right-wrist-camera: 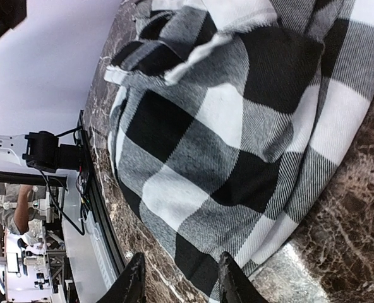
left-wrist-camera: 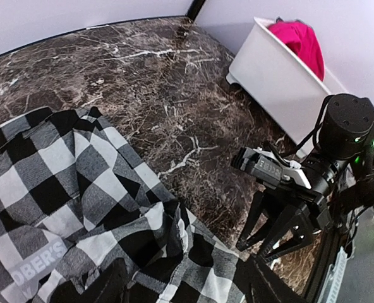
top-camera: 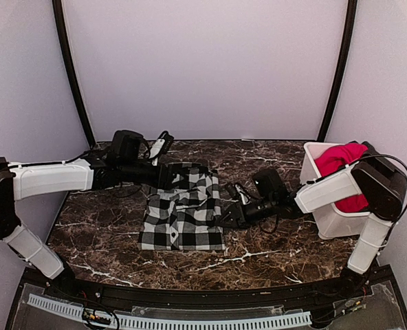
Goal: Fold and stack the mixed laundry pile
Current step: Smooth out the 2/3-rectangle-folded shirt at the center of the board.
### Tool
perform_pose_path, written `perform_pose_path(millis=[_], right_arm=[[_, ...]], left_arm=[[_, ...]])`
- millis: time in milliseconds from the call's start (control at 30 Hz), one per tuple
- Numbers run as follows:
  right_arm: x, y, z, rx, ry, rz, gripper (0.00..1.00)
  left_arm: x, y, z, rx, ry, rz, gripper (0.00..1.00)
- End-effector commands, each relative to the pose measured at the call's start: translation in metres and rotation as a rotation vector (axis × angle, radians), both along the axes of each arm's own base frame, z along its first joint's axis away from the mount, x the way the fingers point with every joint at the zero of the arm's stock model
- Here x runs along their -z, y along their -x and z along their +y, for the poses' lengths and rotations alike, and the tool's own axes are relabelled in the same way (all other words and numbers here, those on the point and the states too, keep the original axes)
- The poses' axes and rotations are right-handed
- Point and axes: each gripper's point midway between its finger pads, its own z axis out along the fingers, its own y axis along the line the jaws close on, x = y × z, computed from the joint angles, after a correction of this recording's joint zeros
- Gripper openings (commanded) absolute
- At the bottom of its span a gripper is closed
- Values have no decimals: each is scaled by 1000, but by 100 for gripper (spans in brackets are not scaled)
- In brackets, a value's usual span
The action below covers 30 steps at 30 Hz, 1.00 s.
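Note:
The black-and-white checked garment (top-camera: 183, 212) lies loosely folded in the middle of the marble table, its white lettering (left-wrist-camera: 39, 264) showing in the left wrist view. My left gripper (top-camera: 168, 177) hovers at the garment's far edge, open, with rumpled cloth (left-wrist-camera: 174, 233) under the gap between its jaws (left-wrist-camera: 180, 291). My right gripper (top-camera: 225, 214) is low at the garment's right edge, open (right-wrist-camera: 182, 285), and the hem's corner (right-wrist-camera: 206, 265) lies between its fingertips without being pinched. The red garment (top-camera: 341, 161) sits bunched in the white bin.
The white plastic bin (top-camera: 327, 221) stands at the table's right edge, beside the right arm's elbow. The right arm's gripper and wrist (left-wrist-camera: 282, 189) reach in close to the left gripper. The dark marble tabletop (top-camera: 100, 227) ends at a black front rail.

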Motion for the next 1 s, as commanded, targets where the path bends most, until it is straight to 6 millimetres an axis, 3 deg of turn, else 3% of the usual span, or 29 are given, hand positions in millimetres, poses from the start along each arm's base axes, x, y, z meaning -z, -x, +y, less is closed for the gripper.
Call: perform_pose_path(millis=[0, 200, 233, 367, 600, 967], right_arm=[[17, 4, -1, 44, 27, 34, 36], [32, 15, -2, 47, 55, 70, 36], [33, 16, -1, 47, 52, 73, 36], [40, 20, -1, 48, 62, 88, 36], [52, 27, 0, 43, 72, 114, 32], [65, 34, 0, 34, 77, 145, 20]], left_arm=[[22, -2, -28, 144, -175, -42, 60], [51, -14, -71, 253, -291, -58, 51], [62, -15, -75, 268, -311, -51, 51], [74, -24, -89, 292, -334, -40, 50], [101, -25, -93, 317, -379, -1, 45], [112, -24, -98, 329, -355, 14, 15]])
